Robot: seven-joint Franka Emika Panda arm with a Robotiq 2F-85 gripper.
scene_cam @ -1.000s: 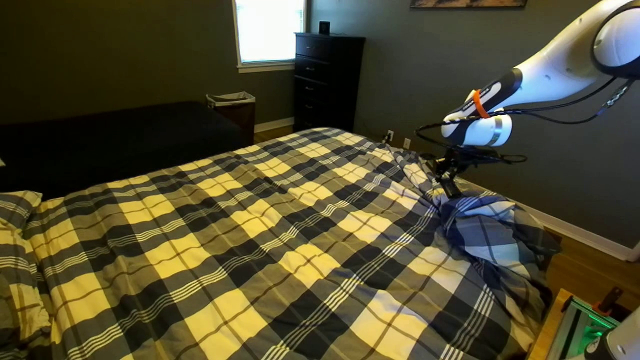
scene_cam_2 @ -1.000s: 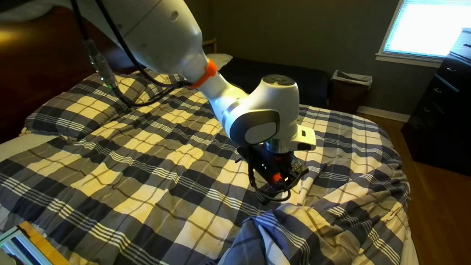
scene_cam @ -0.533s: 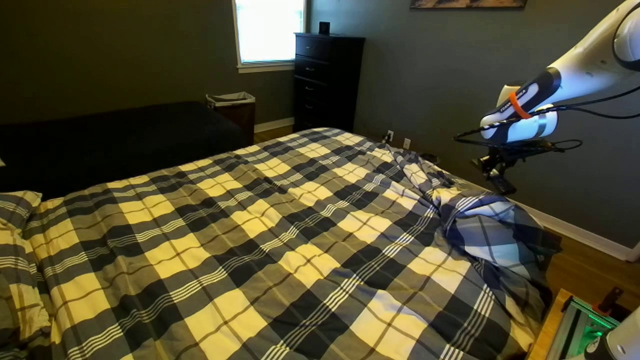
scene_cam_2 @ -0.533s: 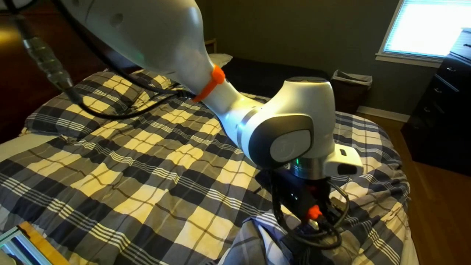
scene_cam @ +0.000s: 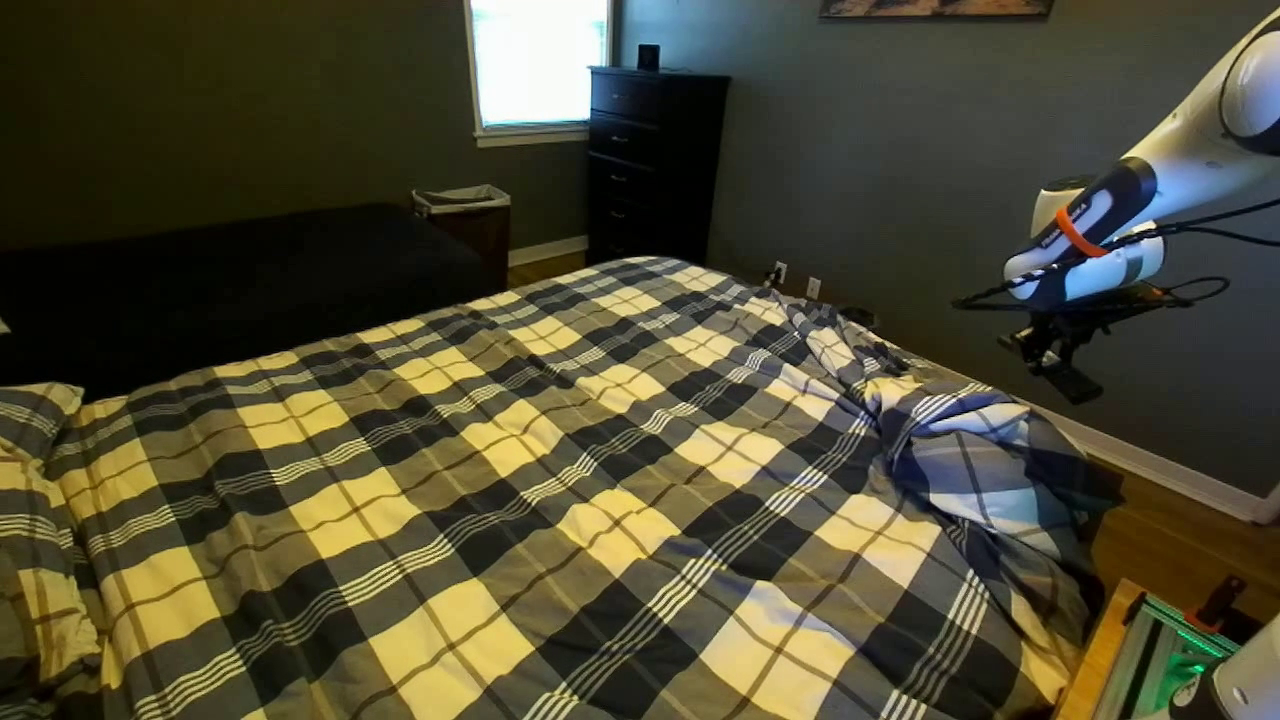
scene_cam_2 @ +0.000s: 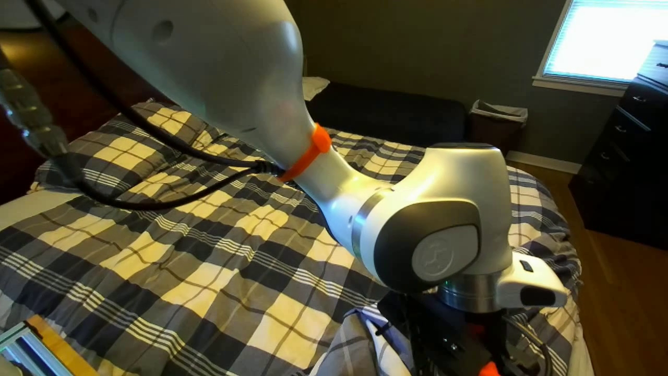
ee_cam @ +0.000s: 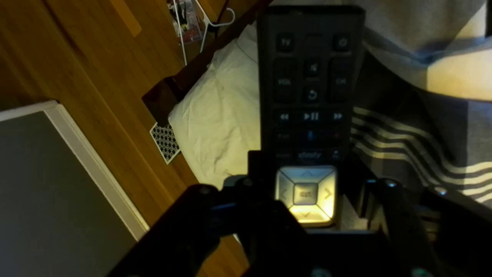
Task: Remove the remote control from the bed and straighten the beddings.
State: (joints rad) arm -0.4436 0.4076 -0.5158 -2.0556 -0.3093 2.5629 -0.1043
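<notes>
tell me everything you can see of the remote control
The remote is a long, dark, plastic-looking slab with rows of small pale-marked buttons, among them TV, VOL, CH and play/pause, and a shiny square arrow pad. The gripper pinches it by its sides near that pad; its near end is unclear. In an exterior view it slants in the air, apart from the plaid comforter.

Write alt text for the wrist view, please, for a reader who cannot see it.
A black remote control, seen face-on, is gripped in the robot's hand. Beyond it, left to right, lie wooden floor, pale cloth and the plaid comforter.
</notes>
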